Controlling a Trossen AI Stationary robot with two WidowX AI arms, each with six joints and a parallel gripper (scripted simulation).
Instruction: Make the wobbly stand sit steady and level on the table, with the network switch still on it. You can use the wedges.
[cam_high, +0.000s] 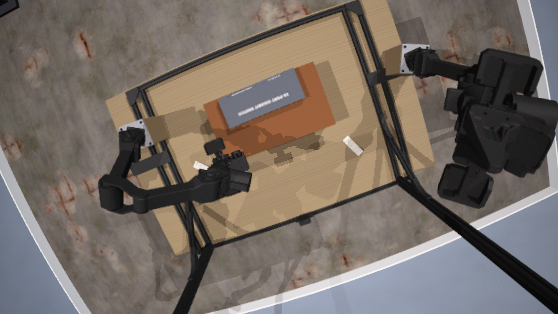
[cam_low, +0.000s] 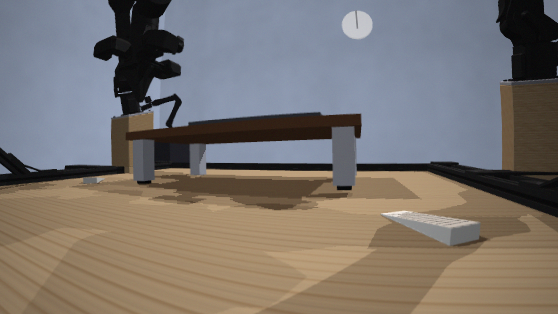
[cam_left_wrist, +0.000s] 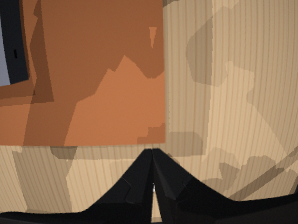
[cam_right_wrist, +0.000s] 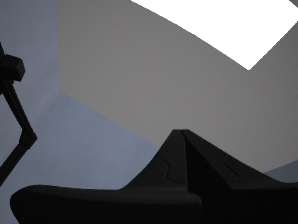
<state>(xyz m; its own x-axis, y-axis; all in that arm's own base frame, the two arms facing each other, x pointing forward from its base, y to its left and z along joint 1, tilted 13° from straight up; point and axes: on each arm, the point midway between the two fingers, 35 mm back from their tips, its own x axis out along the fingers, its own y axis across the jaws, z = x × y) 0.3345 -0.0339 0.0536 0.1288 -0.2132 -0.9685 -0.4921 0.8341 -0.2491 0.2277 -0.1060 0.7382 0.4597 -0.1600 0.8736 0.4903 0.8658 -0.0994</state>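
The orange-brown stand rests on grey legs in the middle of the table. The grey network switch lies on top of it. One white wedge lies on the table off the stand's right end. A smaller wedge lies near its left end. My left gripper is shut and empty, with its tips at the stand's front corner edge. My right gripper is shut and empty. The right arm is folded up high, off the table's right side.
A black frame rail runs around the wooden table top. The arms stand on wooden pedestals at each end. The left arm reaches low across the table's left part.
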